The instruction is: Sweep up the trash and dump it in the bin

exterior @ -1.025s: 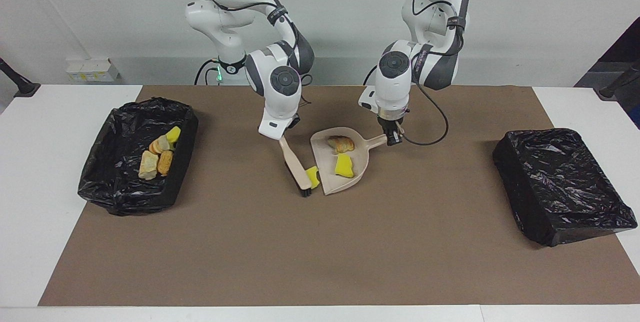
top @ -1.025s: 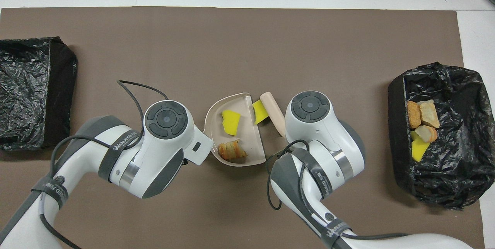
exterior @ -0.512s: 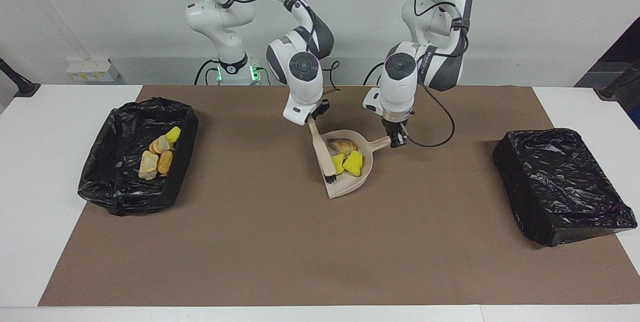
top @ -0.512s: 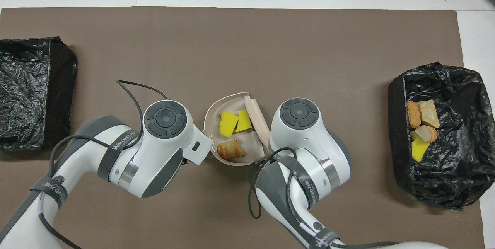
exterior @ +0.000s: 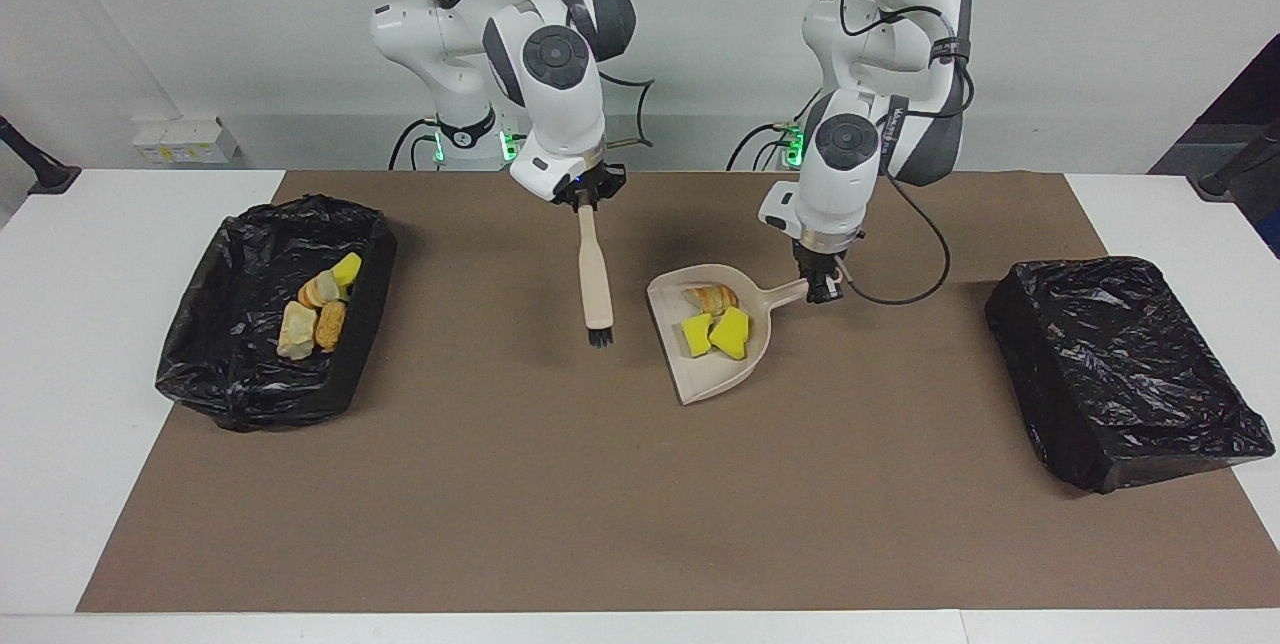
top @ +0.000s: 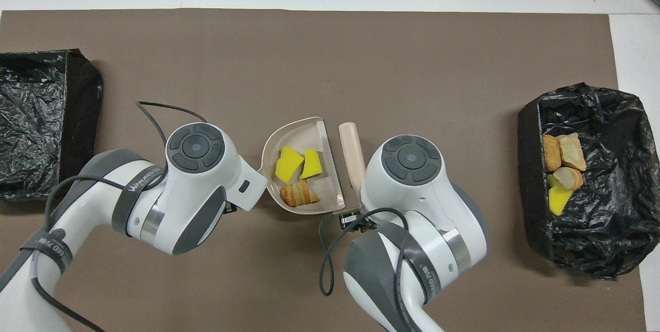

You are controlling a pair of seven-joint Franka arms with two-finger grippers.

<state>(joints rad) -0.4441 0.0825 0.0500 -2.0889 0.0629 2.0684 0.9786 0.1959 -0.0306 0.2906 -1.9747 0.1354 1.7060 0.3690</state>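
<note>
My left gripper point(exterior: 822, 288) is shut on the handle of the beige dustpan point(exterior: 716, 380), near the middle of the brown mat. Two yellow sponge chunks of trash point(exterior: 731, 332) and a brown bread-like lump point(exterior: 712, 298) lie in the pan point(top: 295, 135). My right gripper point(exterior: 586, 200) is shut on the beige brush point(exterior: 595, 274), which hangs bristles down beside the pan toward the right arm's end. In the overhead view both wrists hide the grippers; the brush handle point(top: 351, 152) shows beside the pan. The bin point(exterior: 236, 394) at the right arm's end holds several scraps point(exterior: 315, 309).
A second black-lined bin point(exterior: 1120, 364) stands at the left arm's end of the table, with no scraps showing in it. The filled bin point(top: 598, 249) lies at the mat's edge. A cable point(exterior: 900, 274) loops from the left wrist.
The brush pushed the loose yellow chunk into the dustpan, then rose out and swung toward the right arm's end. The dustpan shifted toward the left arm's end.
</note>
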